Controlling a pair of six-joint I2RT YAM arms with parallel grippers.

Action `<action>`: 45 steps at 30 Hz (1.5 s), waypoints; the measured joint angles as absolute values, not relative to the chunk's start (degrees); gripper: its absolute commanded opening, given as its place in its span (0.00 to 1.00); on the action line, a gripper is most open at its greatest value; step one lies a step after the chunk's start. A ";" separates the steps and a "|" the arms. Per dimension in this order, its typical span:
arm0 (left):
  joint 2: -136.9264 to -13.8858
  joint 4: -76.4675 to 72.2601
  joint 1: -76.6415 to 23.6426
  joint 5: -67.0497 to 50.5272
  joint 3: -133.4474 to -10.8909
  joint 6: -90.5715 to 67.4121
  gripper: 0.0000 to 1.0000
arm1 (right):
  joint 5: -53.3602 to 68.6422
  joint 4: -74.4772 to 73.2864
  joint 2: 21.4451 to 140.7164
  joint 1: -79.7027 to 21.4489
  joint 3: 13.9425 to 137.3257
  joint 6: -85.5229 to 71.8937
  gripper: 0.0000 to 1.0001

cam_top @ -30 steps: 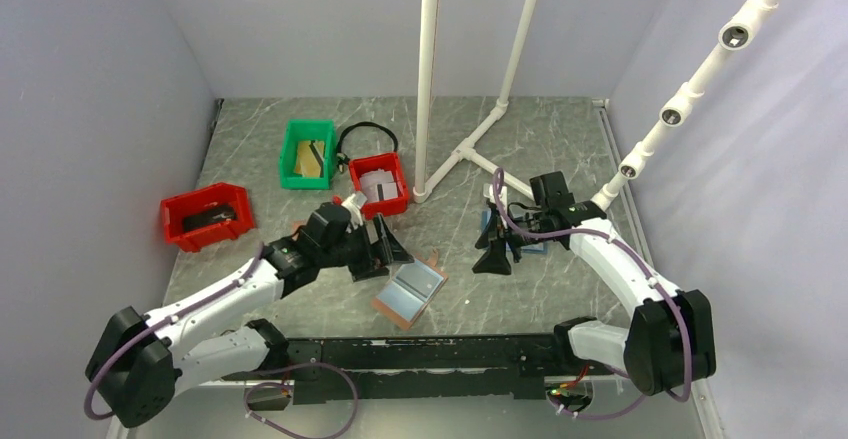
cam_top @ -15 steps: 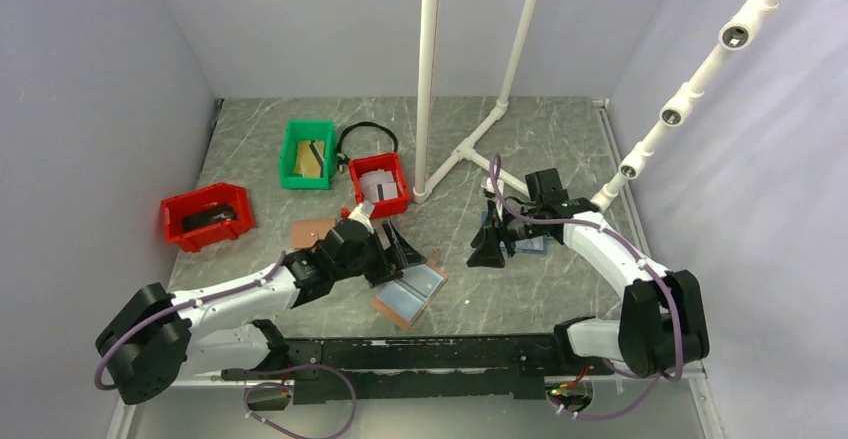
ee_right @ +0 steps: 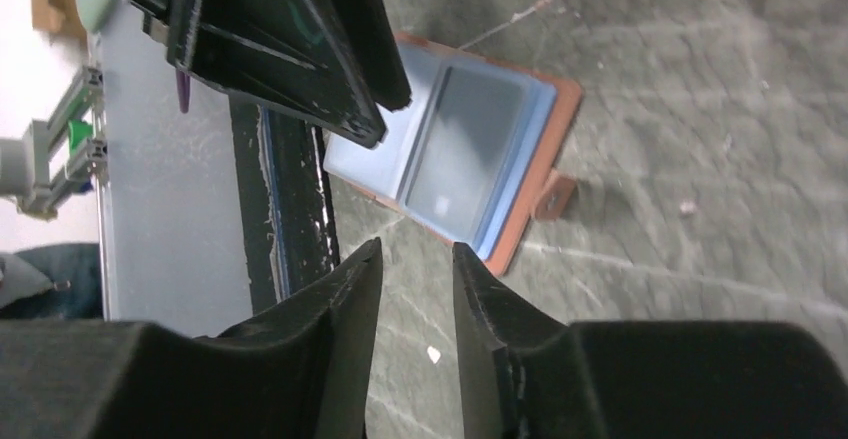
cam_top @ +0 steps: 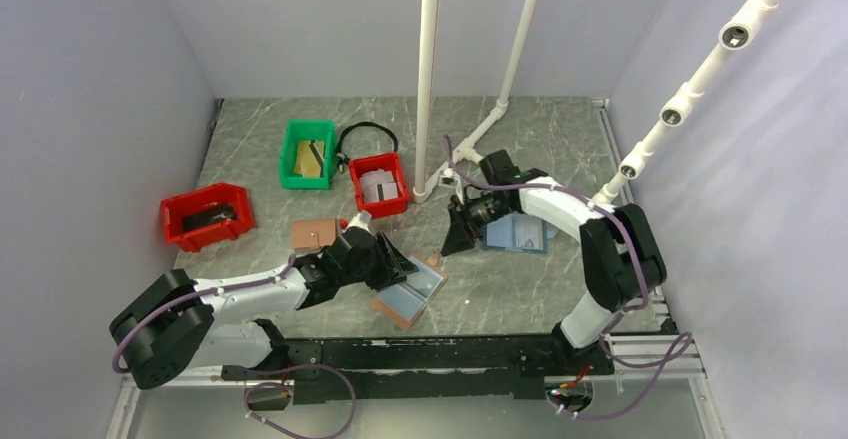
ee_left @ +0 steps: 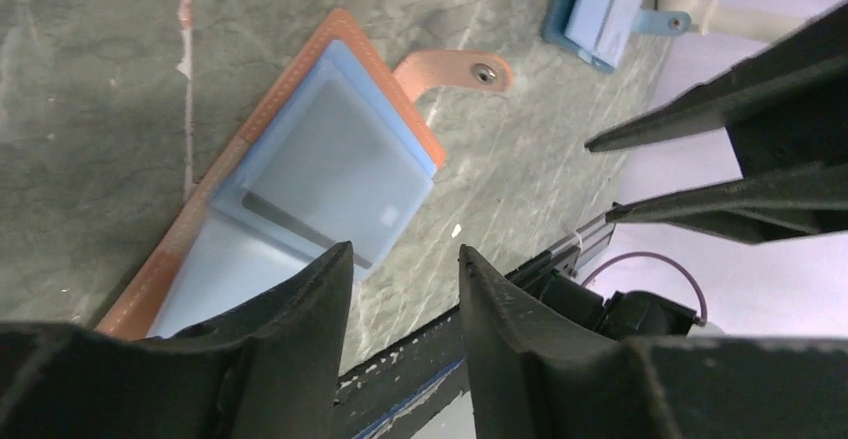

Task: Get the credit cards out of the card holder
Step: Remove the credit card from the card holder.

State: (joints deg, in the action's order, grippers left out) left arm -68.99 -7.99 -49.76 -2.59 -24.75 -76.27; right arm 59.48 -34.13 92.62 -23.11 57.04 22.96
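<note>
Card holder (cam_top: pixel 408 299) lies open, credit cards (ee_left: pixel 325 164) inside; your left gripper (ee_left: pixel 400 259) and right gripper (ee_right: pixel 415 249) hover empty, jaws apart, so pin with 1, pull with the other.

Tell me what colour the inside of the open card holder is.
Light blue, with a brown stitched border. The left wrist view shows the card holder best.

Card holder (ee_left: pixel 300 174) — matt leather-look (stitched edge); table (ee_left: pixel 90 79) — smooth, marbled.

Left wrist view: the card holder (ee_left: pixel 310 164) hides its 7 o'clock corner behind the left end effector (ee_left: pixel 405 254), and the blue holder (ee_left: pixel 605 4) at 1 o'clock gets cropped.
</note>
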 measured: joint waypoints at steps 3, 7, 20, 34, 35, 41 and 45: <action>-70.89 -7.90 -49.76 -2.04 -24.67 -77.65 0.37 | 58.81 -34.48 95.83 -26.44 60.12 21.74 0.26; -73.36 -7.38 -49.76 -1.61 -24.32 -79.40 0.23 | 55.35 -33.19 97.69 -30.02 59.83 18.11 0.25; -89.78 -5.93 -49.74 -6.00 -34.81 -78.46 0.03 | 43.35 -20.91 90.30 -30.98 48.99 7.92 0.23; -93.49 -5.85 -49.34 -9.04 -39.48 -71.50 0.29 | 40.69 -15.00 89.60 -27.46 44.42 -8.01 0.33; -92.66 -6.24 -49.30 -9.17 -38.74 -71.22 0.32 | 40.45 -14.66 89.41 -27.46 43.97 -9.15 0.33; -91.39 -7.22 -49.15 -10.55 -37.82 -70.52 0.46 | 39.46 -13.50 89.17 -27.38 42.46 -14.02 0.34; -91.39 -8.32 -49.15 -11.84 -37.82 -70.65 0.60 | 39.99 -12.43 90.02 -27.24 42.46 -15.81 0.31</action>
State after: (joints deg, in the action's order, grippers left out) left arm -91.39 -8.32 -49.15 -11.84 -37.82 -70.65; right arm 39.99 -12.43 90.02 -27.24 42.46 -15.81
